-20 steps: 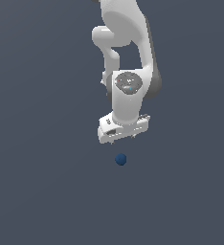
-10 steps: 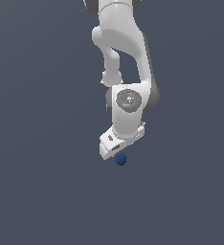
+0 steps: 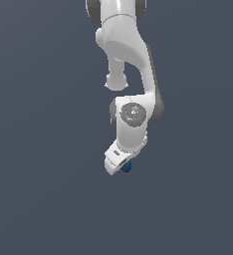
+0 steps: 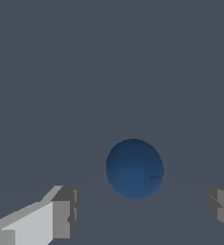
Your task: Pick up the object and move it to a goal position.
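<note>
Wrist view: ball [image 4: 134, 168] sits whole and unobstructed between the two fingers [image 4: 61, 210], gaps on both sides, no contact. Hand [image 4: 142, 210] is spread wide, holding nothing. Ball is dark blue, smooth, plain.

Exterior view: ball [image 3: 126, 168] is partly hidden, more than half of it peeks out at 4 o'clock from the hand [image 3: 116, 167]. The fingers can't be made out there; the white arm [image 3: 131, 64] and wrist body block the line of sight from above. Hand is tilted, low over the ball, arm coming down from 12 o'clock.

Surroundings: plain dark grey surface [image 3: 44, 189] in both views. Can't tell from either view whether the ball touches the surface.
</note>
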You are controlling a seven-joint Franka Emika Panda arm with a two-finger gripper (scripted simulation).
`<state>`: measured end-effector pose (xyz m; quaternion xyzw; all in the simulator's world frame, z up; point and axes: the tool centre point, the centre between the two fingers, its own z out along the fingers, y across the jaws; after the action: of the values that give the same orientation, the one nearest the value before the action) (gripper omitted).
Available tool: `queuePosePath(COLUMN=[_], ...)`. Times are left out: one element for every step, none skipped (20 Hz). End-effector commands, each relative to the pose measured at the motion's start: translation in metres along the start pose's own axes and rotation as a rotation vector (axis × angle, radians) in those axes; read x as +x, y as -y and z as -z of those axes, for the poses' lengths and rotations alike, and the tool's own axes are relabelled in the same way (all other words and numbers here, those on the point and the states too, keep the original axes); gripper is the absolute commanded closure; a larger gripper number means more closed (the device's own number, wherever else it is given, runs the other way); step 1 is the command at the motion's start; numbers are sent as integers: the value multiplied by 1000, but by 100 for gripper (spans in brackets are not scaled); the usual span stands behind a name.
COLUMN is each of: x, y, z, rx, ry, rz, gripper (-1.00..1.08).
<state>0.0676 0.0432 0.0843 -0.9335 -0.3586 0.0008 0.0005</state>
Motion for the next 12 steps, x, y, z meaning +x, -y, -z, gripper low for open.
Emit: queuePosePath(x=[1, 2, 2, 2, 1, 1, 1, 1, 1, 1, 1, 1], y=[-1, -2, -2, -2, -1, -2, -2, -2, -1, -2, -1, -1], z=[-2, -3, -3, -3, -3, -3, -4, -6, -9, -13, -17, -22], rx=[-1, -1, -1, -1, -1, -1, -1, -1, -1, -1, -1, -1], ry=[-1, -1, -1, -1, -1, -1, -1, -1, -1, -1, -1, -1], rz=[19, 23, 25, 26, 21, 21, 21, 21, 22, 22, 22, 23], gripper=[-92, -92, -92, -92, -92, -92, -92, -92, -92, -92, -92, -92])
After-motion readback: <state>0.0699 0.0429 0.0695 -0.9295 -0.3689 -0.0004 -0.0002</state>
